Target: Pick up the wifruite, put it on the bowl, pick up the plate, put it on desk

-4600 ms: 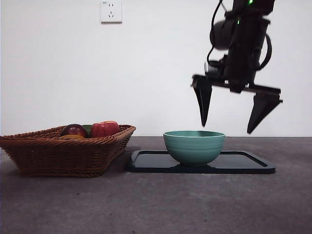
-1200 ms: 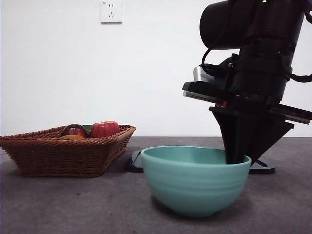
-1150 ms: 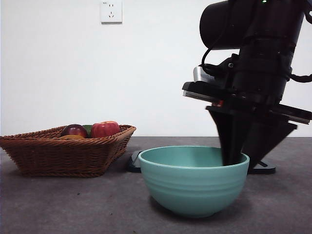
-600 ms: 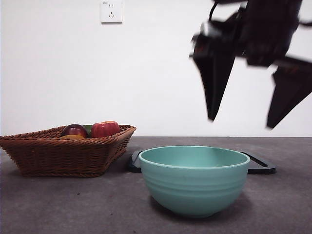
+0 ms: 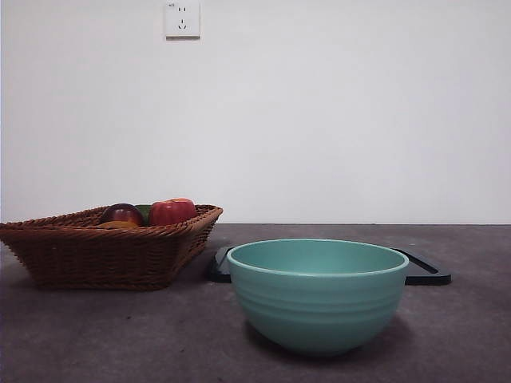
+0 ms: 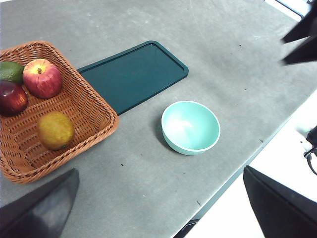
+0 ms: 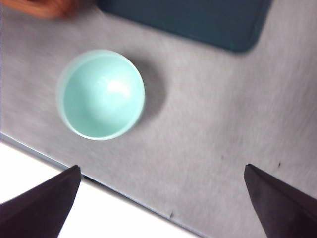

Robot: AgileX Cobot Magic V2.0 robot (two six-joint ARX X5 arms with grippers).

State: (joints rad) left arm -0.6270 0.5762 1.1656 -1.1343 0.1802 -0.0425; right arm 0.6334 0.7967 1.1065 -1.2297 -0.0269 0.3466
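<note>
The deep round teal-green ceramic bowl with faint ribs on its outside stands alone on the flat dark grey, mottled desk, near the front edge and off the flat dark green rectangular tray, which lies bare just behind it. The bowl has nothing in it; its pale inside catches the light in both wrist views.

To one side of the tray sits the square brown wicker basket, one of its corners close to the tray's edge. The small oval orange-brown, dull-skinned wifruite lies in the basket, on the side nearer the desk's front edge. Beyond it rest a red apple, a dark purple-red fruit and a green avocado, bunched together at the far side of the basket. From the low front view the tops of all four fruits show above the rim.

Both arms hang high above the table. The left gripper has its two black jaws spread wide and holds nothing. The right gripper is likewise spread wide and empty, off to the right of the bowl; its view is blurred.

A white wall socket sits high on the white wall behind.
</note>
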